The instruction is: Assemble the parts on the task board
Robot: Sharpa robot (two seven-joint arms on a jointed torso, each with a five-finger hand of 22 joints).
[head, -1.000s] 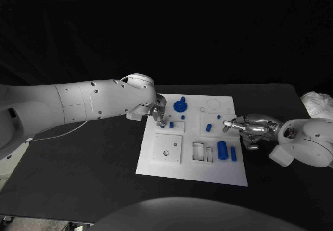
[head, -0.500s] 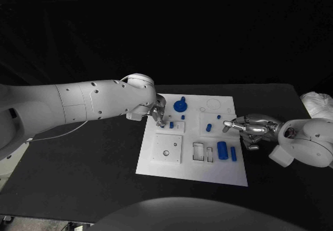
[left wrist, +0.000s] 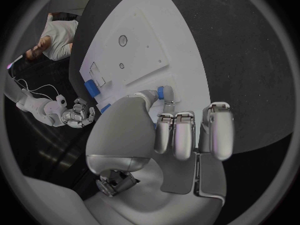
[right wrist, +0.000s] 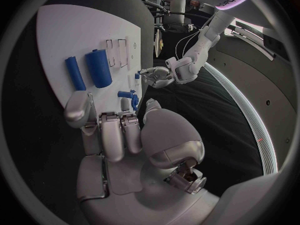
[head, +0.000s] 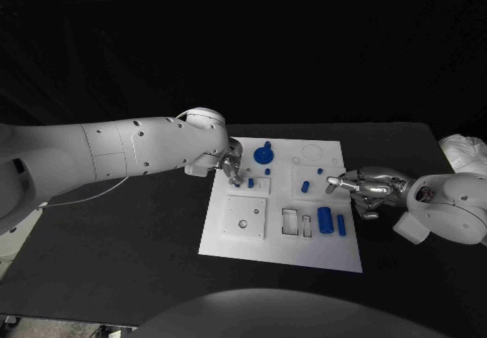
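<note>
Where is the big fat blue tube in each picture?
Head view: the big blue tube lies on the white task board, near its right edge.
Left wrist view: a blue piece at the board's far edge, probably the same tube.
Right wrist view: above the right hand, at.
Shared landmark: the thin blue rod beside it.
</note>
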